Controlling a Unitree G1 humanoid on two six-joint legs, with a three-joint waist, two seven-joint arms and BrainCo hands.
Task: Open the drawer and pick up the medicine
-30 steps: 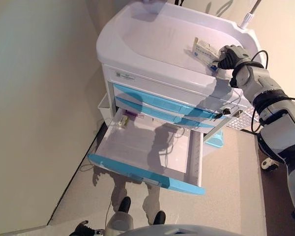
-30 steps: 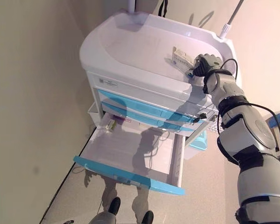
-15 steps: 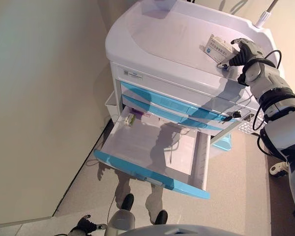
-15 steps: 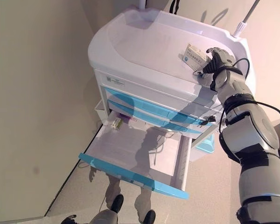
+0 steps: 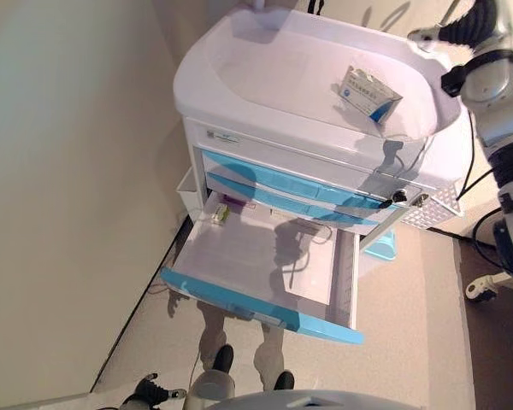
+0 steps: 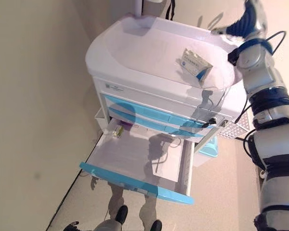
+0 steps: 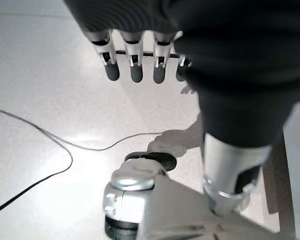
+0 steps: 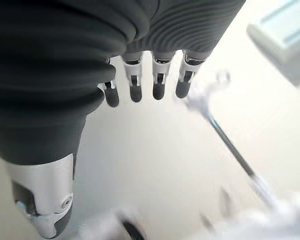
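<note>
The medicine box [image 5: 368,92], white with blue print, lies tilted in the right part of the white cart's top [image 5: 265,68]; it also shows in the right eye view [image 6: 195,63]. My right hand [image 5: 463,24] is raised above and to the right of the box, apart from it. In its wrist view [image 8: 140,75] its fingers [image 8: 158,85] are straight and hold nothing. The bottom blue-fronted drawer [image 5: 265,265] is pulled fully open, with a small item [image 5: 220,213] in its back left corner. My left hand [image 7: 140,55] hangs open over the floor, empty.
Two shut blue drawers [image 5: 282,184] sit above the open one. A wire basket [image 5: 432,209] hangs on the cart's right side, with a light-blue bin [image 5: 385,243] below it. A wall runs along the left. A thin pole [image 8: 230,145] stands near my right hand.
My right hand has let go of the medicine box and lifted up and away to the right. The box now lies on the cart top. The camera has shifted slightly.
</note>
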